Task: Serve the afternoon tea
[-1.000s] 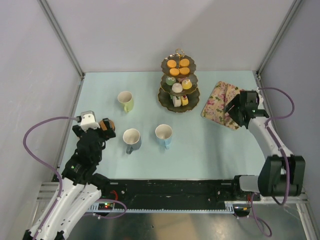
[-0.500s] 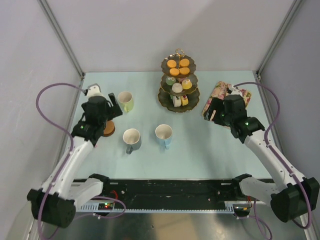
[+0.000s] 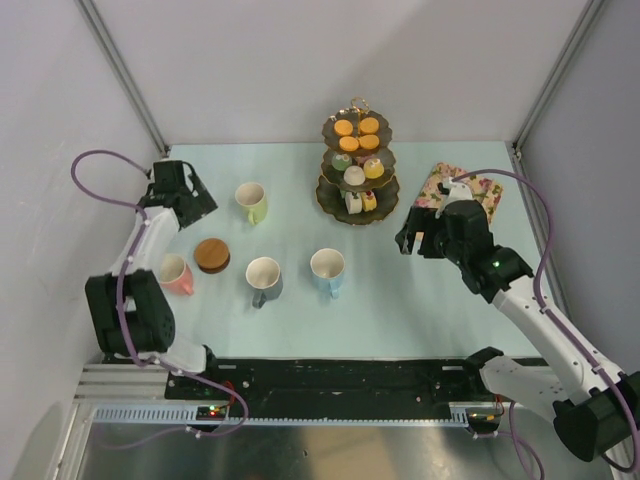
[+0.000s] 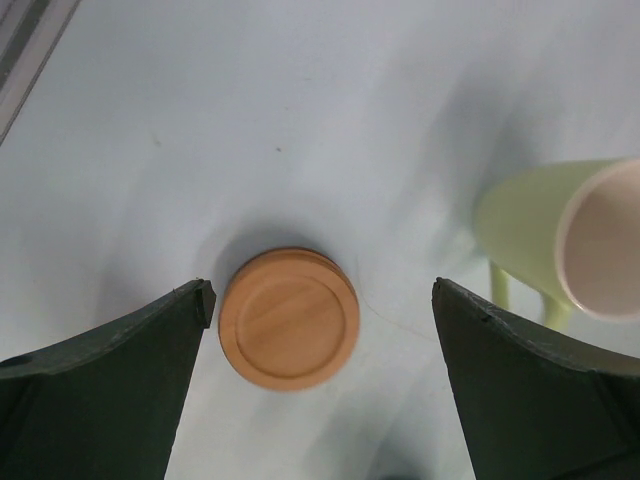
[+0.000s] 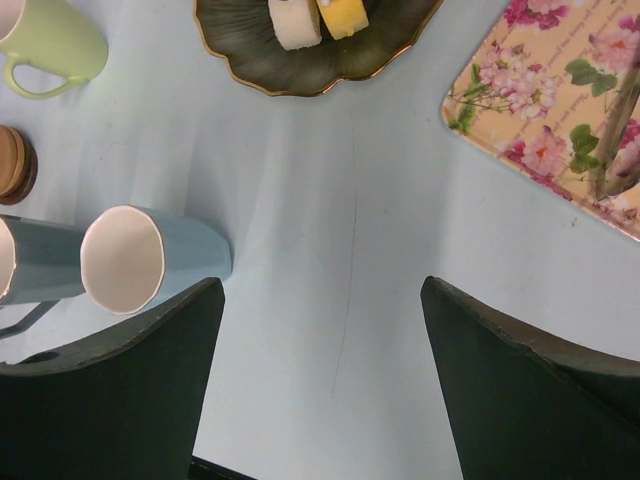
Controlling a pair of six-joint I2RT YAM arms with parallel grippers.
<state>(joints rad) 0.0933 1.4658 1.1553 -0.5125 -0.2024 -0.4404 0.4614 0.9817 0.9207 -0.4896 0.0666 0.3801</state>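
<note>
Pink mug (image 3: 175,273) only seen overhead

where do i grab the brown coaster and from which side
Grip the brown coaster by its round edge, straight down from above, one finger on each side. It lies flat and low on the table, with no handle, so only the rim gives a hold. The open left gripper faces it; mind the yellow-green mug nearby.

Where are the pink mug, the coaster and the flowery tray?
pink mug (image 3: 175,273), top view, its opening
coaster (image 4: 289,319), left wrist view, top face
flowery tray (image 5: 545,100), right wrist view, bare printed part
</note>
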